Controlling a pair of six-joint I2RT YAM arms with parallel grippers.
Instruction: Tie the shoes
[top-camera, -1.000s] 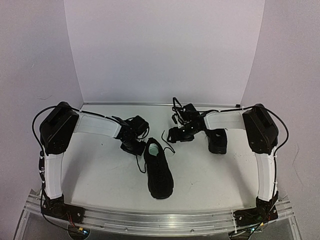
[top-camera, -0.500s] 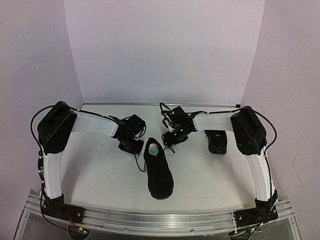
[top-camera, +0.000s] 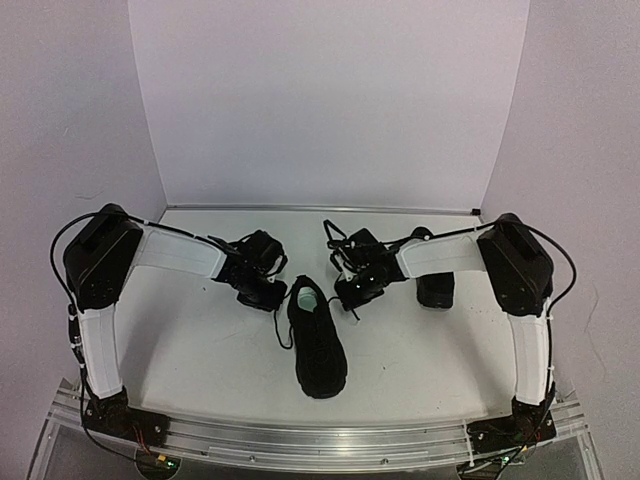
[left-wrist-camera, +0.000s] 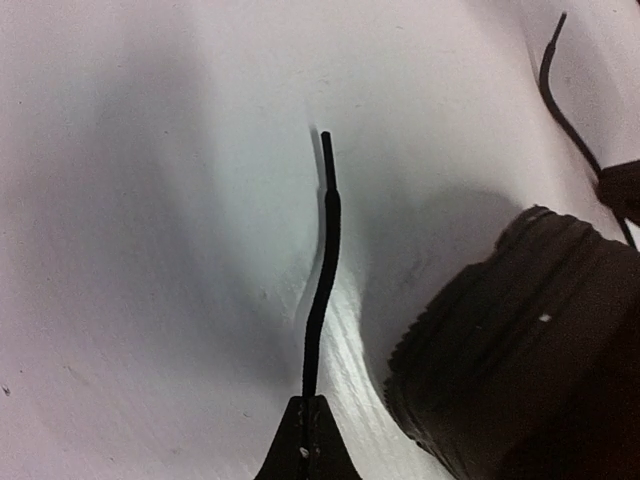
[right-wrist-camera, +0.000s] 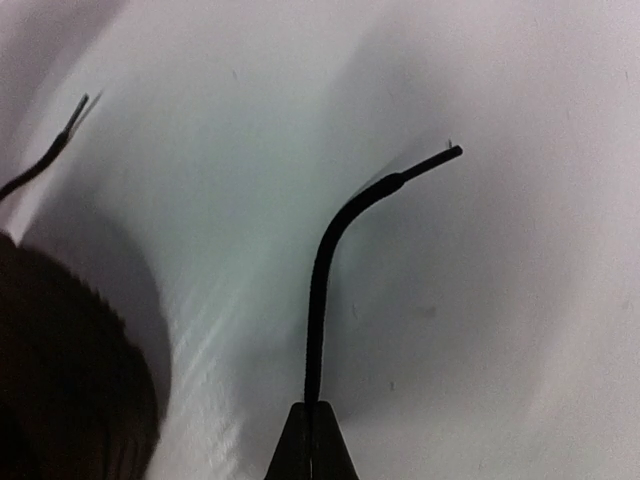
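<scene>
Left gripper (left-wrist-camera: 308, 452) clenched on thin black lace end (left-wrist-camera: 322, 270) beside matte black low-cut shoe (top-camera: 318, 352) with pale-green insole (top-camera: 306, 297). Right gripper (right-wrist-camera: 312, 440) pinches second black lace end (right-wrist-camera: 322, 265), opposite side.

No lettering, brand mark, number or sign can be read in any view: none on the matte black lace-up shoe (top-camera: 318, 350) in the middle of the white bench (top-camera: 200, 350), none on the second black shoe (top-camera: 436, 292).
</scene>
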